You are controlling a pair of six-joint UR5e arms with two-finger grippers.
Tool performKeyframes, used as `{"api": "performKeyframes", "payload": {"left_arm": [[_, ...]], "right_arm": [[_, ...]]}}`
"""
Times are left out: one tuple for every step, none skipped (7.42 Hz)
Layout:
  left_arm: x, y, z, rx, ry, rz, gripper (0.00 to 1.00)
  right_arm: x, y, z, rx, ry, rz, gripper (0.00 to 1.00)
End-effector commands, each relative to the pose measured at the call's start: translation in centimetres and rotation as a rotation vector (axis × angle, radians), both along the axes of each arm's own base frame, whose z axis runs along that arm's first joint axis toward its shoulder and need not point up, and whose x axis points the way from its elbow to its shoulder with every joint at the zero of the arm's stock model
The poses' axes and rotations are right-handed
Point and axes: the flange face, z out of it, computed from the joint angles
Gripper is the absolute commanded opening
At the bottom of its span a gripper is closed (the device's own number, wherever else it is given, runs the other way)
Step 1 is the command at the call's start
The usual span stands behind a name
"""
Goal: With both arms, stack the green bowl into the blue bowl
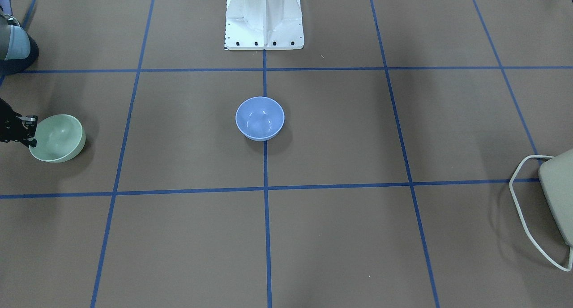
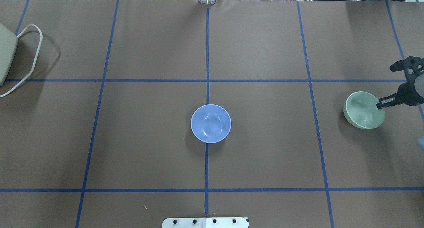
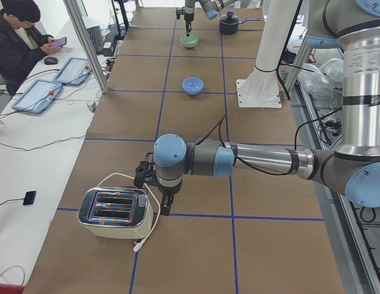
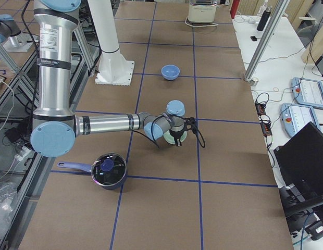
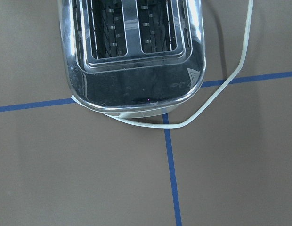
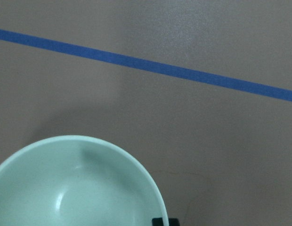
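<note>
Nearest, just past the white base (image 2: 205, 222), the blue bowl (image 2: 211, 123) sits upright at the middle of the bench (image 2: 265, 155), on a blue tape line (image 2: 207, 55); slightly farther and well apart to the robot's right is the green bowl (image 2: 363, 110), with the right end effector (image 2: 380, 106) clenched on the rim's side away from the blue bowl; farthest, at the left end, the left end effector (image 3: 166, 210) hangs just beside a toaster (image 3: 113, 211); whether it is released or clenched I cannot tell.
</note>
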Motion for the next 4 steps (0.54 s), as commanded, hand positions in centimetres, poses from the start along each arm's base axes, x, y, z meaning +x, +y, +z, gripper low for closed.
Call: {"api": "performKeyframes", "payload": {"left_arm": [[0.0, 0.1, 0.0, -0.001, 0.0, 0.0, 0.98], [0.0, 0.1, 0.2, -0.004, 0.0, 0.0, 0.99], [0.0, 0.1, 0.2, -0.004, 0.0, 0.0, 0.99], [0.0, 0.1, 0.2, -0.006, 0.0, 0.0, 0.99]], "right_arm": [[-0.4, -0.4, -3.3, 0.025, -0.052, -0.01, 0.0], [-0.8, -1.5, -6.0, 0.038, -0.093, 0.011, 0.0], [-1.9, -3.3, -11.2, 0.018, -0.163, 0.096, 0.0], [-5.2, -5.2, -17.2, -0.043, -0.255, 0.173, 0.0]]}}
